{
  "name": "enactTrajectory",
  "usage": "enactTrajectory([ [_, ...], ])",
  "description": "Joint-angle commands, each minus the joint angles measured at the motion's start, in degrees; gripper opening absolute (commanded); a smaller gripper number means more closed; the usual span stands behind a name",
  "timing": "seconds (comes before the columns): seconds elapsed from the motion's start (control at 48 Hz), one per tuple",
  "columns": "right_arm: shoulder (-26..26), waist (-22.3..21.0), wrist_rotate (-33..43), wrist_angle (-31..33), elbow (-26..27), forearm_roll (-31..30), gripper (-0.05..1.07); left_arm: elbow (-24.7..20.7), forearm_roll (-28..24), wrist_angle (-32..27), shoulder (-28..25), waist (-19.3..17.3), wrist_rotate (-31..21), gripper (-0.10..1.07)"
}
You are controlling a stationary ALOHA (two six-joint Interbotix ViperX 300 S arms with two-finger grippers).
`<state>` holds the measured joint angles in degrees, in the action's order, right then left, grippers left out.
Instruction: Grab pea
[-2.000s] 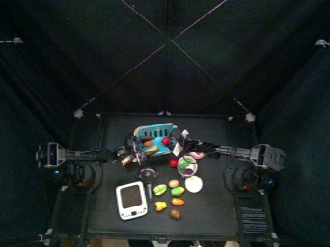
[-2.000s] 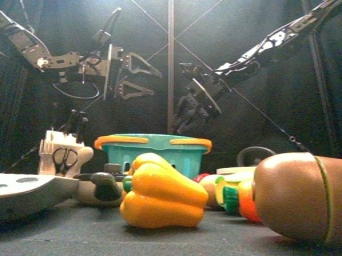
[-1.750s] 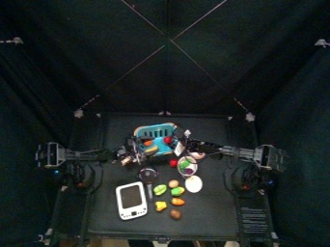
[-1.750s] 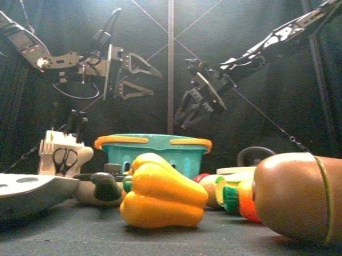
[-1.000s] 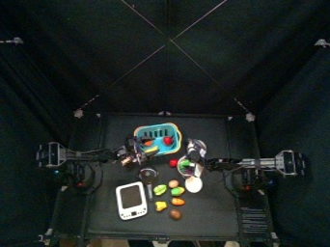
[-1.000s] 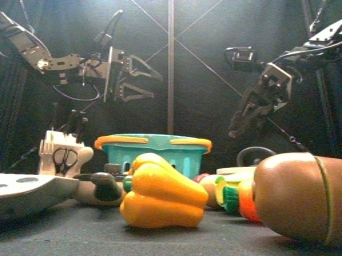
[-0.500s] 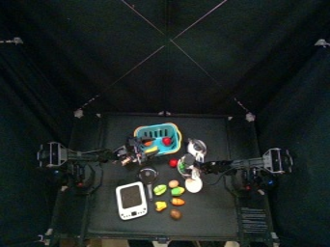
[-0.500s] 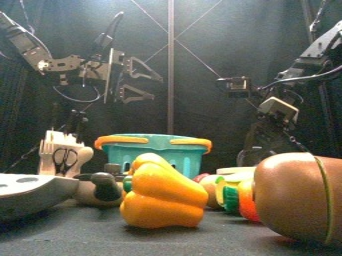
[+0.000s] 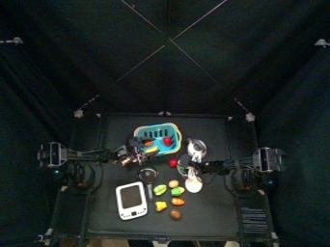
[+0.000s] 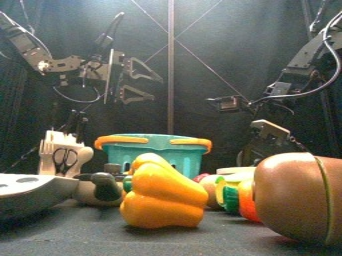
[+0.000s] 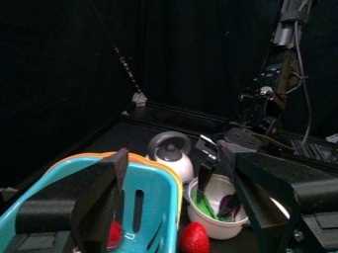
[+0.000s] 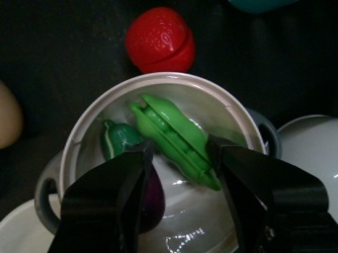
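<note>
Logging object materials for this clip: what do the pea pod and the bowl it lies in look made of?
The pea looks like moulded plastic: uniform bright green, smooth, with soft sheen and crisp ridges. The bowl looks like glossy white plastic or ceramic; bright highlights run on its smooth wall, so which one stays open.

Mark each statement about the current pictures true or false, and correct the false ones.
1. The pea lies in a white bowl. True.
2. The right gripper is shut on the pea. False: its fingers stand open above the bowl, either side of the pea.
3. A red strawberry-like piece lies outside the bowl, beside its rim. True.
4. The left gripper holds the teal basket. False: its fingers are open and empty above the basket.
5. A yellow pepper stands at the table's front. True.
</note>
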<state>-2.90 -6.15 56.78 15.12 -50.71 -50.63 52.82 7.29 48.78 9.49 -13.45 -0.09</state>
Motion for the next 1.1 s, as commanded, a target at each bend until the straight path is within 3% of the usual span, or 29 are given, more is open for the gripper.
enactTrajectory([
  [0.0,-0.3,0.1,0.1,0.0,0.4,1.6,0.84,-0.6,0.1,0.5,0.2,0.1,0.0,1.03],
  [0.604,1.6,-0.3,0.1,-0.5,-0.4,7.1,0.74,-0.6,0.1,0.5,0.1,0.1,0.0,1.03],
  [1.083,1.8,-1.0,0.1,-0.4,-0.4,8.5,0.83,-0.6,0.1,0.5,-0.4,0.1,0.0,1.03],
])
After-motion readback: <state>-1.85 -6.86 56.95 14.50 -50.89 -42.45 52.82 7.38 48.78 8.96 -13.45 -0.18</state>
